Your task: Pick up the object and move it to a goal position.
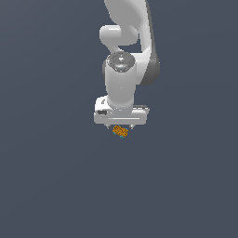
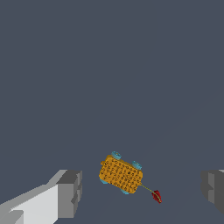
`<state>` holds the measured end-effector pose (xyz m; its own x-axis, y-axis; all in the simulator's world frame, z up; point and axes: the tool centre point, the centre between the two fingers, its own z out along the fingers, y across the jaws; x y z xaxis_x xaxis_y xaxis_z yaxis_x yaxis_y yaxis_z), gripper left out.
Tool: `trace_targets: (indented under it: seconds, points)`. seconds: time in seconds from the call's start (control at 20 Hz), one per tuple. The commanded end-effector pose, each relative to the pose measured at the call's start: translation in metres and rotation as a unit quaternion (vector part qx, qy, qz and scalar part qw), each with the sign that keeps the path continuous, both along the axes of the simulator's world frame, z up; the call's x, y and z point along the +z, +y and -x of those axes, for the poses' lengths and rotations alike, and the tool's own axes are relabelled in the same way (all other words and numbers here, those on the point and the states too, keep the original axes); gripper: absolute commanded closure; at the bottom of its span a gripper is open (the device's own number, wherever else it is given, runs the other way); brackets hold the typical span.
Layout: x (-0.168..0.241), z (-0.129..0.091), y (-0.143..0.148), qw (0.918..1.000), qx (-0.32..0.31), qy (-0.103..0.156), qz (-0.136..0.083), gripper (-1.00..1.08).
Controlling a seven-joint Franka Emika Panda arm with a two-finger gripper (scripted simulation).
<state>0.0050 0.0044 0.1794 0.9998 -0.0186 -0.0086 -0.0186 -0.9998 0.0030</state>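
Observation:
The object (image 2: 120,174) is a tiny oblong orange-yellow item with dark dots and small teal-blue bits at its edges. A thin line runs from it to a small red piece (image 2: 157,196). In the exterior view the object (image 1: 120,132) peeks out just below the white hand. My gripper (image 2: 142,192) is open: one grey finger (image 2: 69,194) and the other finger (image 2: 213,189) stand wide apart on either side of the object, touching nothing. In the exterior view the fingertips (image 1: 106,126) barely show under the hand.
A plain dark grey surface (image 1: 51,176) fills both views. The white arm (image 1: 125,51) rises above the hand toward the top of the exterior view.

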Motion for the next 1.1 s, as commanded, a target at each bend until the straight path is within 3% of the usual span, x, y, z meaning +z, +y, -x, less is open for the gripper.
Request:
trace_targets:
  seconds: [0.0,0.55,1.05]
  points:
    - [0.0,0.0,0.0,1.0,0.0,0.0,0.0,-0.92]
    - [0.013,-0.007,-0.021,0.9991,-0.04,-0.01,-0.011,-0.92]
    - [0.004,-0.003,-0.021,0.9999,-0.009,-0.009,-0.008,-0.92]
